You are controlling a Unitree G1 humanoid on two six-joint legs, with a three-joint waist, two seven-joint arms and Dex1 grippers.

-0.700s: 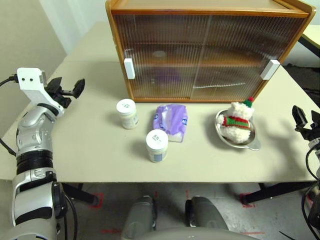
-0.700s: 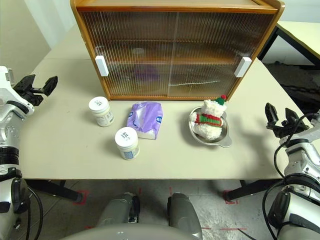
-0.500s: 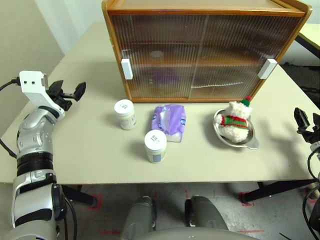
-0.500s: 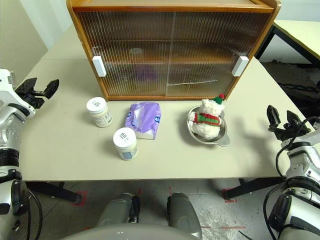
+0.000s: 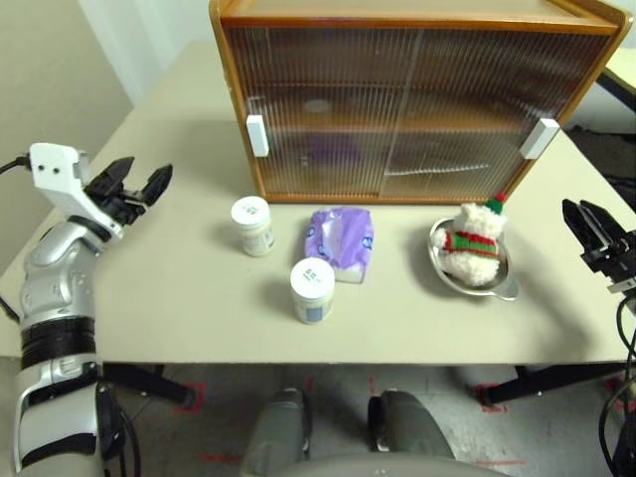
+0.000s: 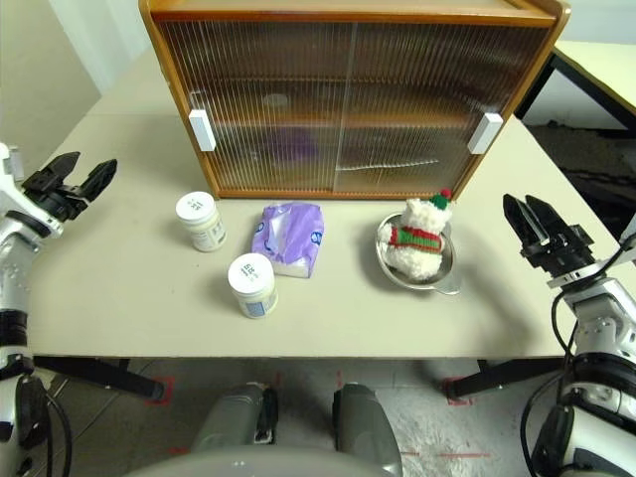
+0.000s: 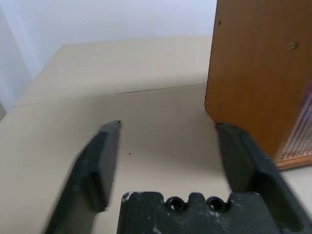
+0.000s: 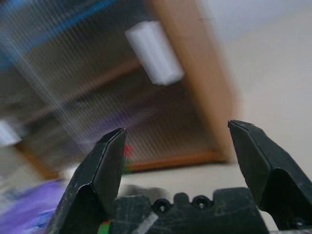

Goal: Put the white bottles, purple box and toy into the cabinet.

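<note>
**Ana:** Four things to stow, and every one sits out on the bench (image 5: 179,298). Nearest the front edge stands one of the white bottles (image 5: 312,289), upright, lid on.

**Ben:** Just behind it lies the purple box (image 5: 341,241), close enough that I can't tell if they touch. The second white bottle (image 5: 252,225) stands to the left of that box, with a small gap.

**Ana:** Over to the right, the toy (image 5: 473,242) sits in a steel bowl (image 5: 504,283), scarf and hat showing.

**Ben:** And the arms? The left gripper (image 5: 135,185) hangs at the bench's left edge, fingers parted, nothing between them. The right gripper (image 6: 542,229) is over the bench's right side, jaws spread wide, empty too.

**Ana:** Both well apart from any item. At the back, the cabinet (image 5: 407,99) has both ribbed sliding doors shut, its white handles (image 5: 257,136) at the outer ends.

**Ben:** So by my reckoning nothing's done yet. A door has to slide open first, then all four things go in, one by one.
</note>
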